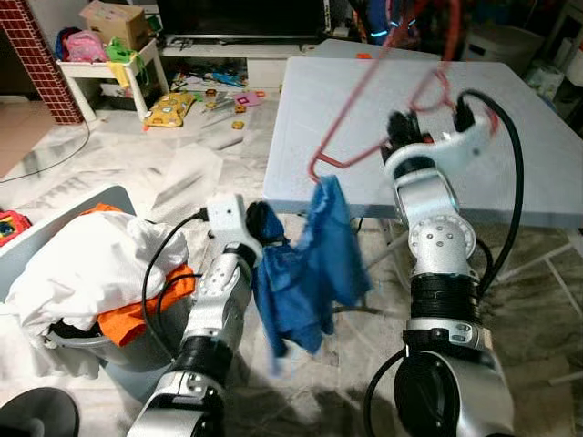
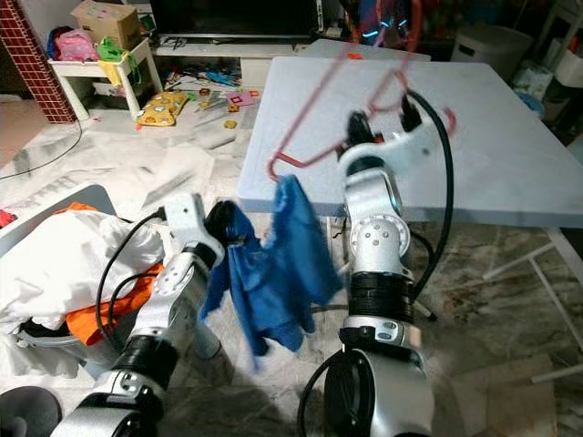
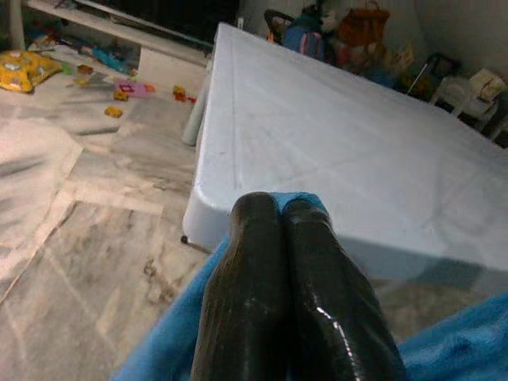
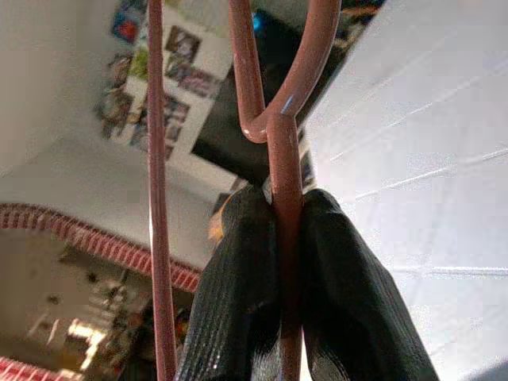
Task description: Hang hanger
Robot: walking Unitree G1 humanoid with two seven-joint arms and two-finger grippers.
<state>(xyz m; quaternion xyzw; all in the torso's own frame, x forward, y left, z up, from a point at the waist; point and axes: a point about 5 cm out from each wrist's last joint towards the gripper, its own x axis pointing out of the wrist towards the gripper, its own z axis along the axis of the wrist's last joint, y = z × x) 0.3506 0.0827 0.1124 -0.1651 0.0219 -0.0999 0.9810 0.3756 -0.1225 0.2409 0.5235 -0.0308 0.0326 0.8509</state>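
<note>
- Left gripper [image 3: 278, 210]: fingers pressed together on a fold of the blue shirt [image 1: 310, 264]. The cloth is soft, light and limp, and sags below the fingers.
- Right gripper [image 4: 286, 214]: fingers clamped on the red hanger [image 1: 364, 127] at its neck. The wire looks thin, stiff and likely slippery; this neck grip seems best.
- Table [image 1: 547, 173]: just beyond both sets of fingers.

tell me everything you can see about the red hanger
The red hanger is thin wire-like rod with a glossy coating, held tilted in the air above the grey table. The right pincer is shut on its neck. One end pokes into the blue garment, whose other side the left pincer pinches.
</note>
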